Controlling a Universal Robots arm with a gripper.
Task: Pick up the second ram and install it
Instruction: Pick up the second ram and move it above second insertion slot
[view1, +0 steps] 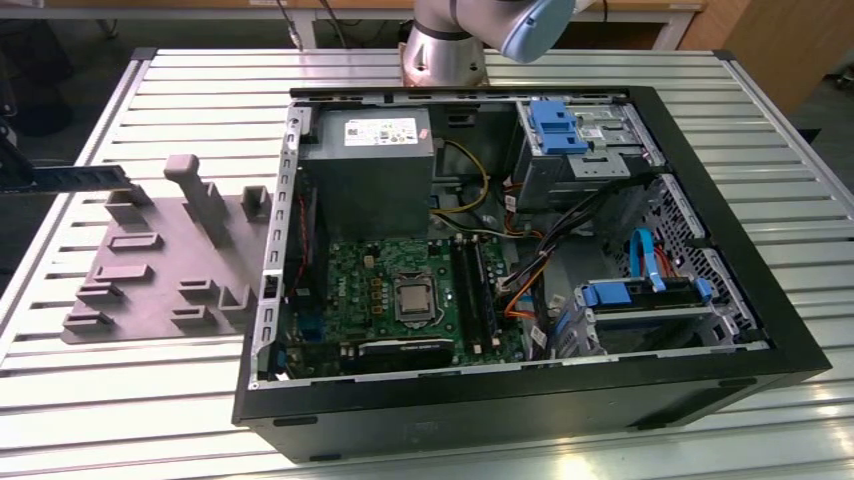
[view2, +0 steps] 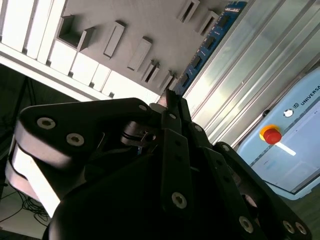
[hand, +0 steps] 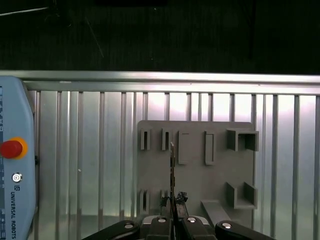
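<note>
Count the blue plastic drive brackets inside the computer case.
2: one blue bracket on the far drive cage, one on the nearer cage at the exterior view's right. Others may be hidden.

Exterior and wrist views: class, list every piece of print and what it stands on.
Teach pendant: maker's lettering along its edge, not quoted.
Power supply label: too small to read.
On the second ram, held in the hand: no readable print.

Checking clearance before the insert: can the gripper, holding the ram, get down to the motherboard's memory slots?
Probably yes: the gripper grips the ram, the case lies open, and the black slots sit bare; orange cables run close beside, not over them.
</note>
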